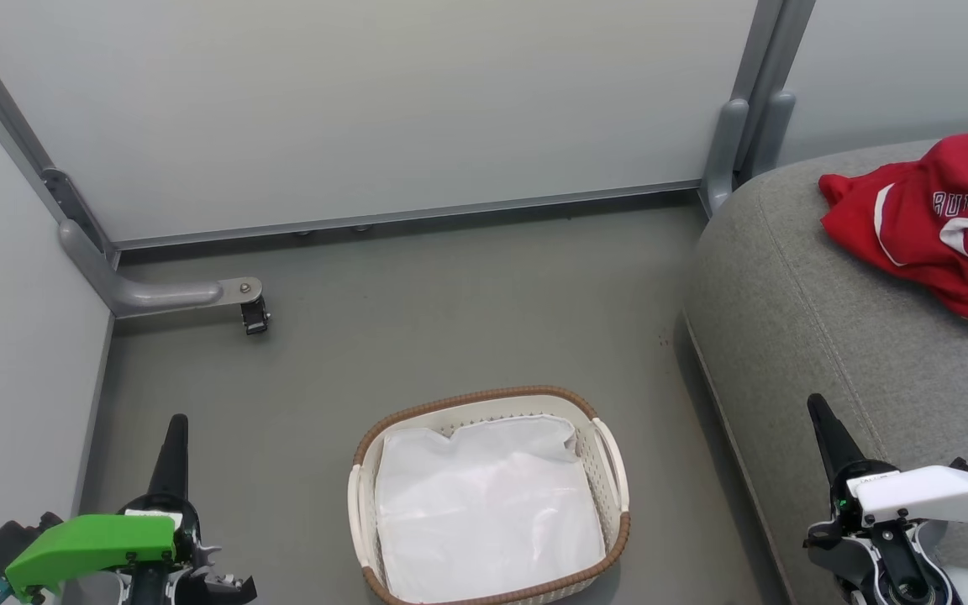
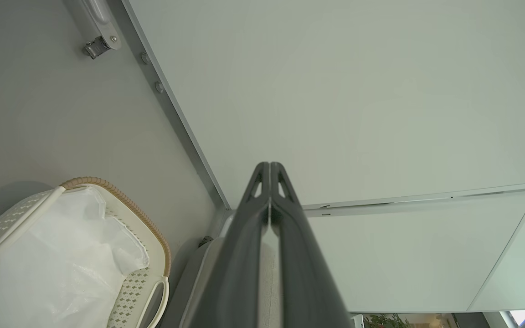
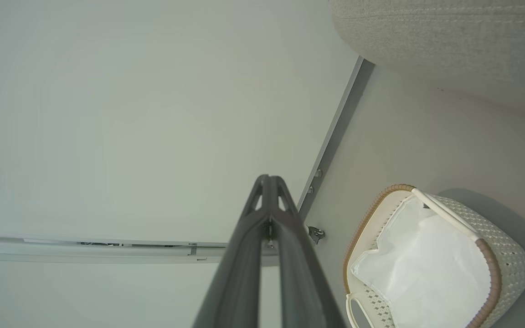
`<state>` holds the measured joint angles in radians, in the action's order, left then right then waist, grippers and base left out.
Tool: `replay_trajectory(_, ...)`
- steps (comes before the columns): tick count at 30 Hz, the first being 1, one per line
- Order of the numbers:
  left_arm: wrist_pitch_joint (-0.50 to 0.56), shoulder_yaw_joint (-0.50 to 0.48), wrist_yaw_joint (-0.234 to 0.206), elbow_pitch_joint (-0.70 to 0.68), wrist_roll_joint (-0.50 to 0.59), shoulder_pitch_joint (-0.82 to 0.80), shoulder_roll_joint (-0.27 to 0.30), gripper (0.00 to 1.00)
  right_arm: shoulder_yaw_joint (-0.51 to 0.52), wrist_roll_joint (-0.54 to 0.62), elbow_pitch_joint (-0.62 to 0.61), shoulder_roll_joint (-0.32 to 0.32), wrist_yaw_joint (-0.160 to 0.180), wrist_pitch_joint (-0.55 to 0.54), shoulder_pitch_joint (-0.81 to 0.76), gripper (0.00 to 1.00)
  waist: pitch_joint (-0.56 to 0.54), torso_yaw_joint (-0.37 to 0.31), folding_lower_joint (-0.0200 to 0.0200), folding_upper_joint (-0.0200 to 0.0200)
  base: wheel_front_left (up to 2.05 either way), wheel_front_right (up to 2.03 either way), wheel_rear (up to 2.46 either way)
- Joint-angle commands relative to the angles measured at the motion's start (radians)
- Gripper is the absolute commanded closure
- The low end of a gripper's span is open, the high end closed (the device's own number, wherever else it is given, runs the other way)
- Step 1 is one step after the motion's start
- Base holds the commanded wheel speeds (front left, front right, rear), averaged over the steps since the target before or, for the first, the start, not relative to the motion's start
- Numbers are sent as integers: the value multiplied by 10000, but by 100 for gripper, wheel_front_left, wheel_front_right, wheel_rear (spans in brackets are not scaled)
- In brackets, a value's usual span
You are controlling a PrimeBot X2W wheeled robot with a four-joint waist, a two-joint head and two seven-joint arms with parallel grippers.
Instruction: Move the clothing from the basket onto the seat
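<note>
The red clothing [image 1: 938, 218] lies in a crumpled heap on the seat [image 1: 786, 319], far from the basket [image 1: 364, 470], which sits on the grey floor [image 1: 450, 319] and holds just a thin white sheet [image 1: 484, 512], so I judge the moving done. Both arms hang low. The left hand [image 1: 177, 420] is by the basket's left and the right hand [image 1: 814, 403] over the seat's near flank, each with its two long dark fingers pressed together and gripping nothing. The main risk I see from here is a mistaken reach. The sheet is pale, crinkled and film-like, and a hand going in for it would treat it as a garment, or snag a fingertip in the perforated wall and tip the light plastic basket. The heap also runs out of the head view at the right, so I cannot tell how near the cushion's far edge it lies, and a nudge from the right arm might drag the soft, slippery-looking knit along. The seat's coarse grey weave, rounded corner and stitched seam should hold it otherwise. The basket's brown woven rim and cream loop handles look stiff against that limp cloth.
</note>
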<state>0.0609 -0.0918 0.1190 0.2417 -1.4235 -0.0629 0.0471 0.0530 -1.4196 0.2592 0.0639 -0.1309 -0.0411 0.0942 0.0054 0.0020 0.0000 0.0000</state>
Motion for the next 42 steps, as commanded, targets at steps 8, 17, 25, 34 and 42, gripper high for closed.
replay_trajectory(8,203,-114,75,-2,-677,-336,52,100,169,-751,-113,50,0,-212,154,100,-6,-6,0,0,0,0,0)
replay_trajectory(17,371,-186,117,21,-1265,-445,55,100,293,-1399,-142,40,1,-398,157,100,-14,-12,0,0,0,0,0)
replay_trajectory(25,534,-237,135,40,-1748,-527,56,100,400,-1925,-173,29,1,-552,151,100,-20,-18,0,0,0,0,0)
replay_trajectory(34,574,-251,151,45,-1908,-520,57,100,457,-2095,-175,10,2,-623,156,100,-23,-20,0,0,0,0,0)
replay_trajectory(42,572,-249,151,44,-1910,-520,57,100,474,-2067,-173,-5,2,-623,158,100,-23,-20,0,0,0,0,0)
